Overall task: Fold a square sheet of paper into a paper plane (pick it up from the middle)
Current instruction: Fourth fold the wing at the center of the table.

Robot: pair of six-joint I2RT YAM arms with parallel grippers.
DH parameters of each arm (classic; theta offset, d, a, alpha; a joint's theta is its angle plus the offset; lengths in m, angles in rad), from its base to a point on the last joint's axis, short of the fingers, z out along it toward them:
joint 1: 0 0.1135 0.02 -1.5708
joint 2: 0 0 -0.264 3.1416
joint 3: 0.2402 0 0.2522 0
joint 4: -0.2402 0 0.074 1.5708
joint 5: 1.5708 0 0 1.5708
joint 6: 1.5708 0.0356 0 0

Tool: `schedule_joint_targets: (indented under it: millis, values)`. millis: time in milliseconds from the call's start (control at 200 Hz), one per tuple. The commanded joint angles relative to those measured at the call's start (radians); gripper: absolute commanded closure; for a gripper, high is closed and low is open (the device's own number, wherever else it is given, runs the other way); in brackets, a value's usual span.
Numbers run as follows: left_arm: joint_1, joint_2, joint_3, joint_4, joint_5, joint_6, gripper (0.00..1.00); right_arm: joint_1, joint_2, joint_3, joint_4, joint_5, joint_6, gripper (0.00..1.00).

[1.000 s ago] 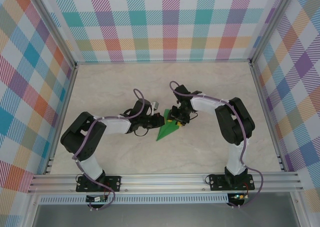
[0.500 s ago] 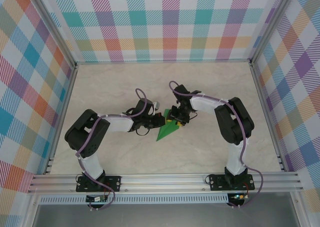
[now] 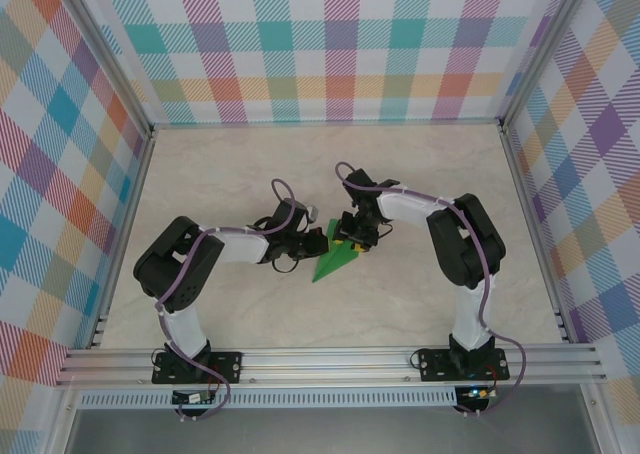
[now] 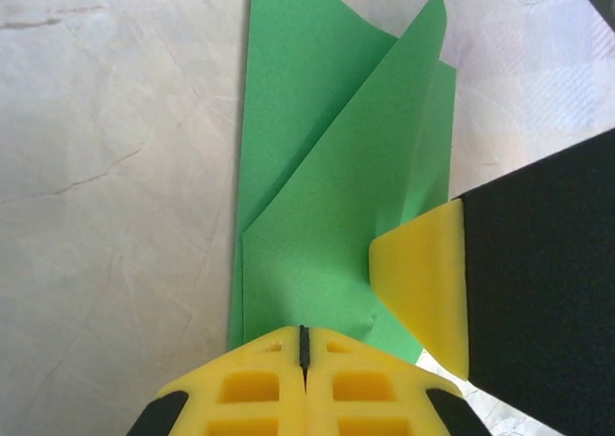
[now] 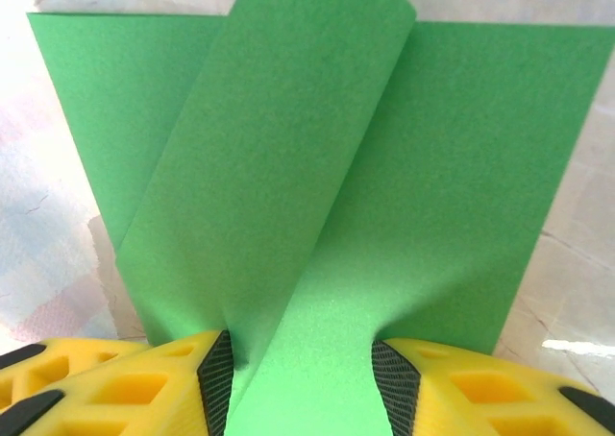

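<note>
Both arms reach inward, elbows bent, wrists meeting over the creased bright green sheet of paper (image 3: 332,263) lying on the marbled bench (image 3: 220,174). Left claw (image 4: 303,357) is squeezed fully closed, tips at the paper's edge. Right claw (image 5: 300,378) is part open, fingers spread on that paper.

One square sheet of paper (image 3: 334,264); two claws, left claw (image 4: 304,346) and right claw (image 5: 303,378).
</note>
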Motion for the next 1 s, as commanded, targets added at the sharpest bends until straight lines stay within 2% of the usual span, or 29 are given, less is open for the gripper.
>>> schedule_joint_targets:
  millis: [0,675,810,995]
  values:
    - [-0.003,0.015,0.026,-0.019,-0.001,0.01,0.97,-0.001,0.11,-0.053,-0.091,0.155,-0.008,0.53]
    - [-0.005,0.041,0.031,-0.078,-0.023,0.019,0.97,0.001,0.119,-0.04,-0.092,0.13,-0.02,0.56]
    - [-0.005,0.05,0.029,-0.11,-0.024,0.031,0.98,-0.001,0.047,-0.005,-0.09,0.092,-0.043,0.57]
    - [-0.007,0.055,0.031,-0.153,-0.025,0.055,0.99,-0.011,-0.117,-0.028,0.011,0.013,-0.089,0.56]
